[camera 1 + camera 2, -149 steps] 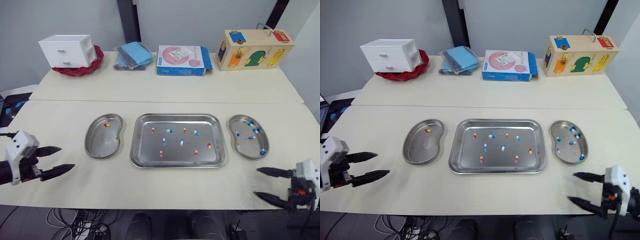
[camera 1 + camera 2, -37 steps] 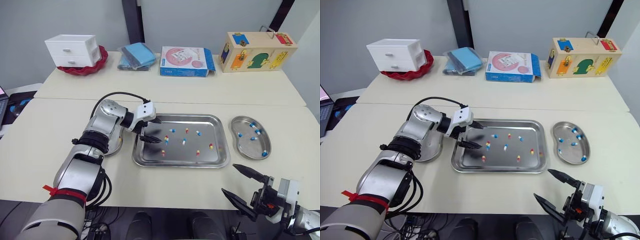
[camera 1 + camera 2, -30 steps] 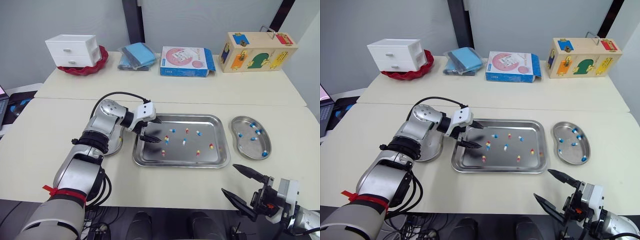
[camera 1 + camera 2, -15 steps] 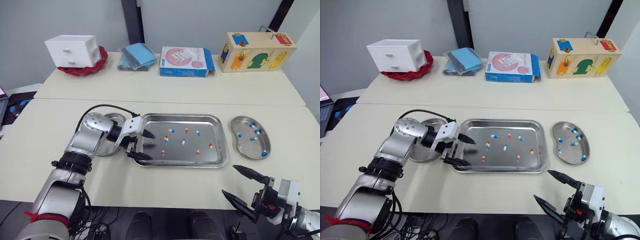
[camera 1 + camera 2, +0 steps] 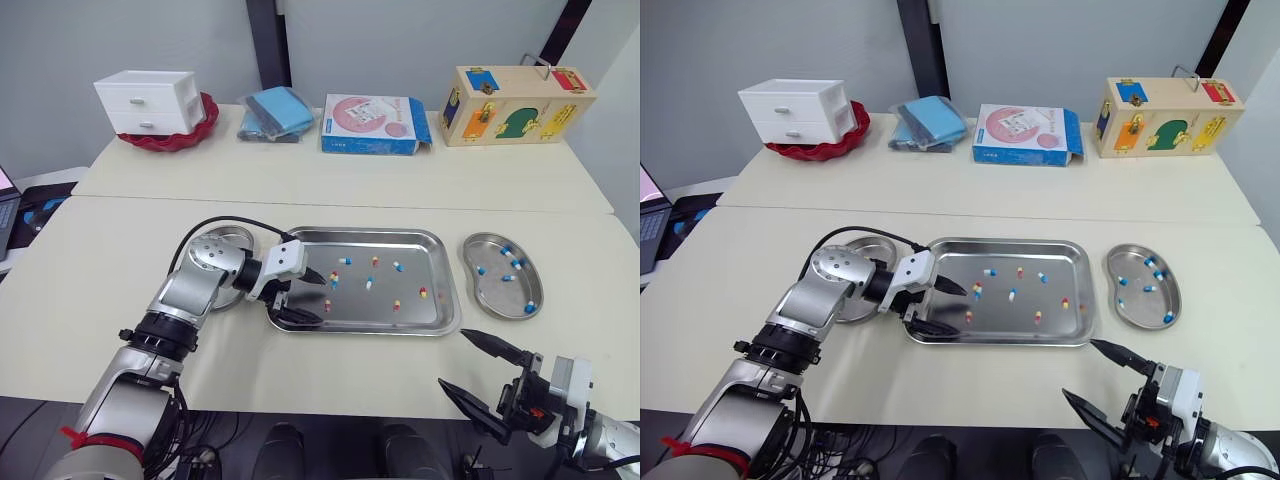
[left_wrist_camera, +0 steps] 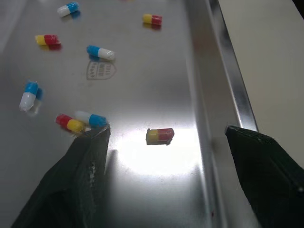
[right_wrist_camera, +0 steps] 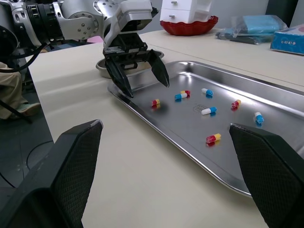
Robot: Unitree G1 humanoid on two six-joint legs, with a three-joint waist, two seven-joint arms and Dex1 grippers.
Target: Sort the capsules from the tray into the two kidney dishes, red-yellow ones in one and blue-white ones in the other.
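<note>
left gripper (image 5: 305, 298) poised over a red-yellow capsule (image 6: 160, 135) in the steel tray (image 5: 372, 231), fingers spread wide.

the left gripper is held low over the tray's near-left corner with both black fingers wide apart and nothing gripped. the red-yellow capsule is seen lying flat on the tray floor between the fingers, just beside the near rim. one fingertip hangs past that rim, and the other sits close to a touching pair of capsules (image 6: 92, 118). the left kidney dish (image 5: 225, 240) is partly hidden behind the arm, and blue-white capsules (image 5: 505, 264) are seen in the right kidney dish (image 5: 500, 297). the right gripper (image 5: 455, 360) is held wide open, close to the tray's near-right corner. for a clean pick, the outer finger should probably be brought inside the rim, the tips lowered close to the tray floor, and the capsule closed on gently so it is not flicked away.
</note>
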